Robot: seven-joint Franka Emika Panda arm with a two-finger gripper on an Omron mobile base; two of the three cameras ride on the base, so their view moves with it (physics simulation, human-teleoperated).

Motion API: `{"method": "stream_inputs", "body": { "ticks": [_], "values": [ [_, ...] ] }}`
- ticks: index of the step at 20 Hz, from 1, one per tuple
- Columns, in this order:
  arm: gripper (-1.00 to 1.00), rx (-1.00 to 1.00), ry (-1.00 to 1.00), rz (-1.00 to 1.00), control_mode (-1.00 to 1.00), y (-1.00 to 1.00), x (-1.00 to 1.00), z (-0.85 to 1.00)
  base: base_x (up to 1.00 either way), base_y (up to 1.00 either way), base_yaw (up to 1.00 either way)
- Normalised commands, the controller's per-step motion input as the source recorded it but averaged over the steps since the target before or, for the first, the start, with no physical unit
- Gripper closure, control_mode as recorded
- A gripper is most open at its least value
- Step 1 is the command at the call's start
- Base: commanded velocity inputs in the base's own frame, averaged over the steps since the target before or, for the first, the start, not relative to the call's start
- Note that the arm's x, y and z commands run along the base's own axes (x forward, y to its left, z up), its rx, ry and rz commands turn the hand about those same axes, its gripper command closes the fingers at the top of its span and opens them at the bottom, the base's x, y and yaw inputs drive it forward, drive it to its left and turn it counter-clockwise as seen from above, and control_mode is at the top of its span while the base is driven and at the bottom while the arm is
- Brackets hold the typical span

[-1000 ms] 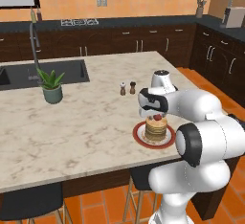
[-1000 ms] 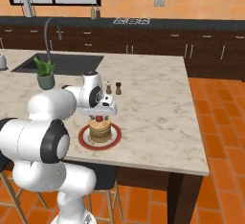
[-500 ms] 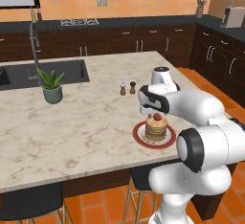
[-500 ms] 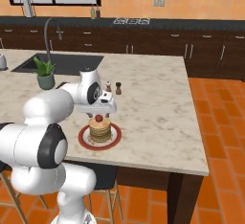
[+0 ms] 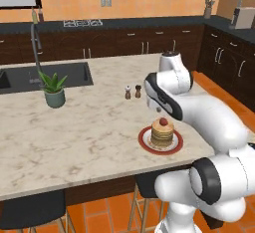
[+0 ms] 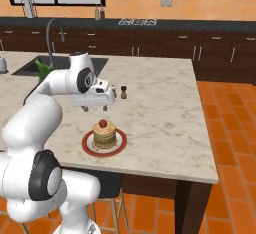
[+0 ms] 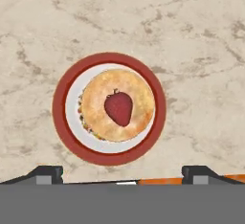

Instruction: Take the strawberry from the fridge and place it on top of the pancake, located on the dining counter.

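Strawberry (image 7: 118,108) sits on the middle of the pancake (image 7: 98,117), on its plate (image 7: 154,117) near the dining counter (image 5: 74,132) edge. Gripper (image 6: 94,108) hangs straight above, jaws spread wide and empty, well clear of the fruit, so the way out looks to be straight up

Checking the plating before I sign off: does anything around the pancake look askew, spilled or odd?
Nothing stands out. The strawberry sits near the middle of the pancake, the stack sits inside the red-rimmed plate, and the dining counter around it shows no spill. The open pincer hangs above, touching nothing.
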Motion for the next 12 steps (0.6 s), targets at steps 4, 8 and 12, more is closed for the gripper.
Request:
{"method": "stream_inputs", "body": {
  "ticks": [4, 8, 12],
  "values": [
    [-1.00, 0.04, -0.12, -0.01, -1.00, 0.42, -1.00, 0.80, 0.00, 0.00, 0.00],
    [-1.00, 0.04, -0.25, -0.09, -1.00, 0.64, -1.00, 0.28, 0.00, 0.00, 0.00],
    [-1.00, 0.00, -0.42, -0.11, -1.00, 0.41, -1.00, 0.00, 0.00, 0.00, 0.00]
  ]
}}
